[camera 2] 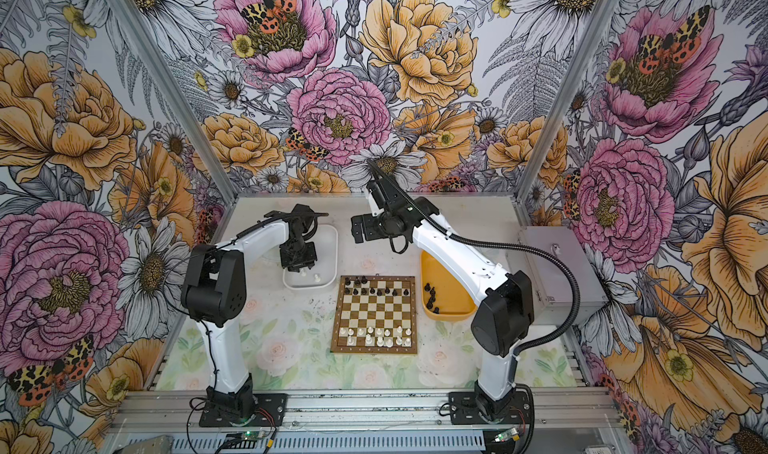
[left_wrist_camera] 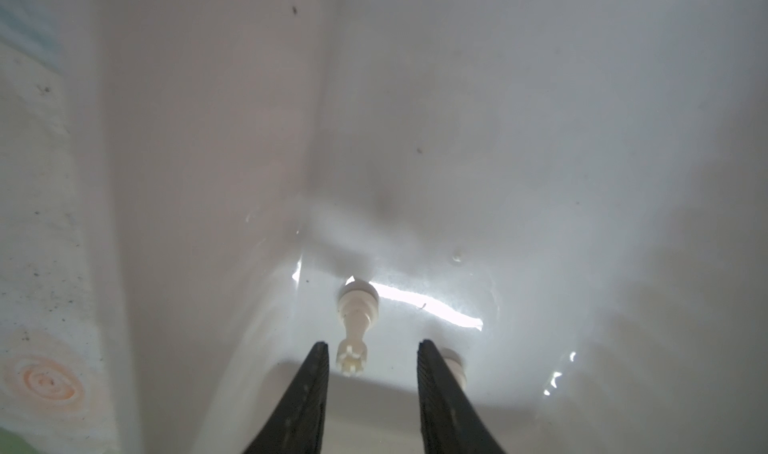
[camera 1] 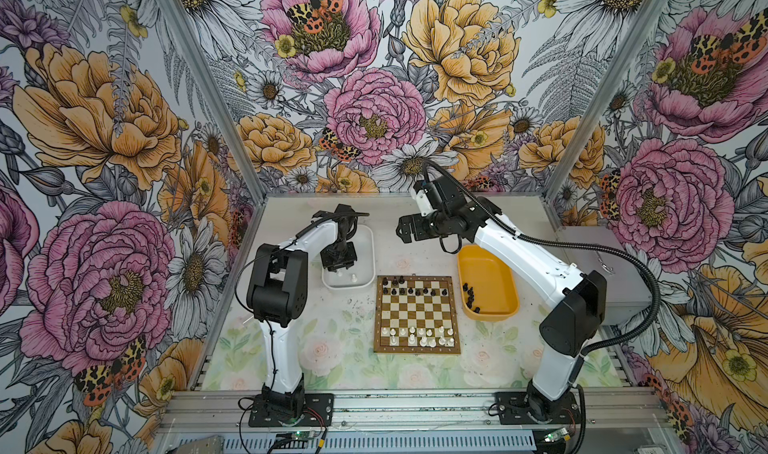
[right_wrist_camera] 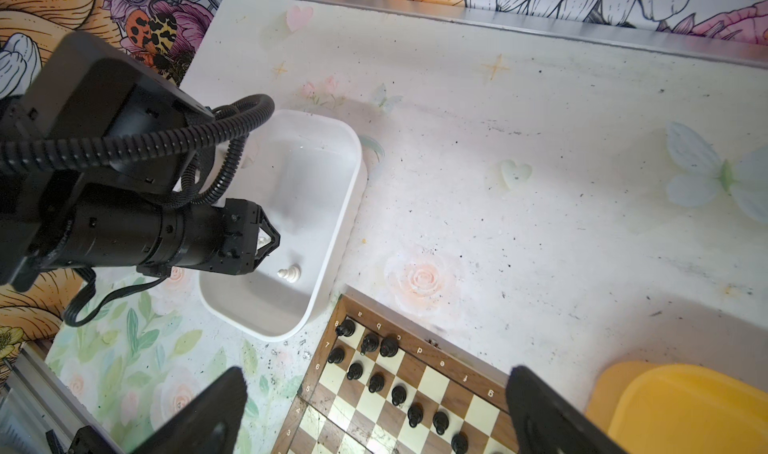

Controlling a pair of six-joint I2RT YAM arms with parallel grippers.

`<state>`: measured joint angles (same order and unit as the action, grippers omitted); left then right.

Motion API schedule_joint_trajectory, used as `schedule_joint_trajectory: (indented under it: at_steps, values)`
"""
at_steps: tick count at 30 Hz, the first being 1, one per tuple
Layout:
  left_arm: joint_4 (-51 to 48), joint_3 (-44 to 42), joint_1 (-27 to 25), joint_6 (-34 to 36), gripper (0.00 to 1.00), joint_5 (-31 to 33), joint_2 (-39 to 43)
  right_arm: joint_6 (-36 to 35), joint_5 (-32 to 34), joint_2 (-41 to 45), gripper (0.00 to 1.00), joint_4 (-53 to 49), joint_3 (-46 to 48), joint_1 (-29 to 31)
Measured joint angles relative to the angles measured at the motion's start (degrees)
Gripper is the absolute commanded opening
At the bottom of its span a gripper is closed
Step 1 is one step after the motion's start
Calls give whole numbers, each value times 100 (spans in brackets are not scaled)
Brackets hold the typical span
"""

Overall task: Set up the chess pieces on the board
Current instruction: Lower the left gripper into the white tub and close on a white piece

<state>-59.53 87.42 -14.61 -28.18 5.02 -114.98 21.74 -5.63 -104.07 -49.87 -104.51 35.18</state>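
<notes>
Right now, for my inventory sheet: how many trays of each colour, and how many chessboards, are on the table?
White tray: 1
Yellow tray: 1
Chessboard: 1
Total: 3

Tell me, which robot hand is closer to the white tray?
Left. The left gripper is down inside the white tray, just over a white piece. The right gripper hovers off to the tray's side, above the table.

Floral-print table (camera 1: 324,339), pretty scuffed. The board (camera 1: 417,314) is laid flat on it, flanked by a white tray (camera 1: 371,256) left and a yellow tray (camera 1: 494,289) right.
</notes>
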Motion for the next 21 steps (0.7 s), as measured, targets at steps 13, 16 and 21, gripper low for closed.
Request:
schedule_joint_trajectory:
  at_steps: [13, 16, 21]
  values:
    - [2, -2, 28, 142, 27, -4, 0, 2, 136, 0, 100, 2, 22, 0]
    - [2, -2, 28, 162, 26, -4, 0, 2, 153, 0, 100, 2, 33, 0]
    - [2, -2, 52, 173, 26, -2, 0, 4, 155, 0, 100, 0, 87, 0]
